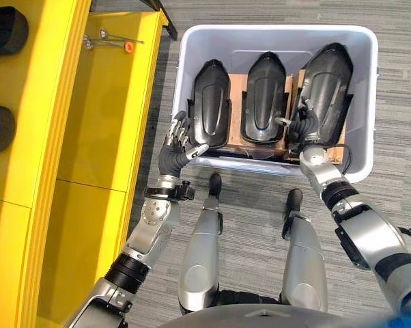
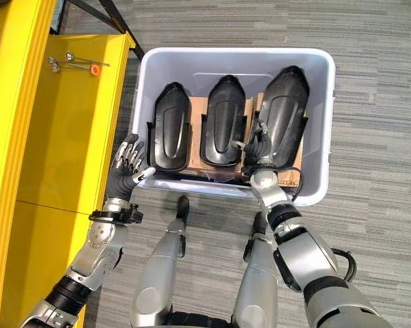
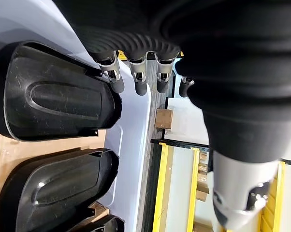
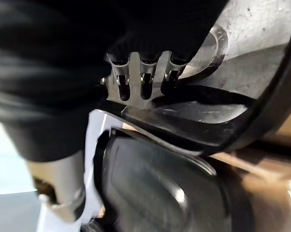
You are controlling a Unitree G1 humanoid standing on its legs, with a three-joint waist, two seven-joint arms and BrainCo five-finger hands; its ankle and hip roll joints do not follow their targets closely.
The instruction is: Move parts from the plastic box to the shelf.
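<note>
1. The tall yellow metal shelf (image 1: 103, 102) stood left of the pale grey plastic box (image 1: 366, 102); two black parts already rested on its upper level.
2. The left hand (image 1: 178, 147) hovered at the box's near-left corner, fingers loosely spread, holding nothing; it could snag the rim.
3. Three black moulded plastic shell parts (image 1: 263, 99) lay side by side in the box on brown cardboard (image 1: 234, 85).
4. The right hand (image 2: 258, 147) had its fingers open at the left edge of the rightmost black shell (image 2: 284, 113), which sat tilted. An edge-only grip seemed likely to slip or to drag the cardboard.
</note>
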